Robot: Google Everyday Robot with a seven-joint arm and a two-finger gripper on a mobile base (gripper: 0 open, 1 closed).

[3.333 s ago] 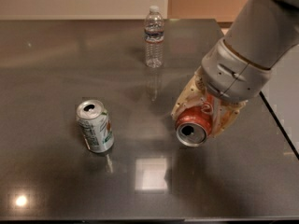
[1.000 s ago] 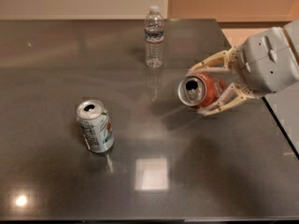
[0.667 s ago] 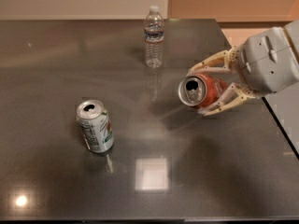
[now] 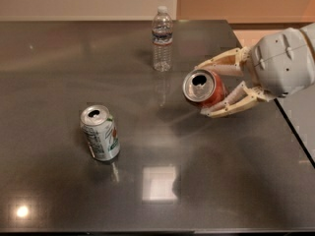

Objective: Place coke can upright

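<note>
Gripper (image 4: 205,88) at right, clamped on coke can (image 4: 205,87), can sideways, above table (image 4: 221,181)

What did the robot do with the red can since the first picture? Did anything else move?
The gripper stayed shut on the coke can the whole time. The arm used to come down from above and now reaches in from the right. The can went higher in the picture and is still tipped over, not upright. Nothing was let go. The silver-and-green can and the water bottle stayed put on the table.
</note>
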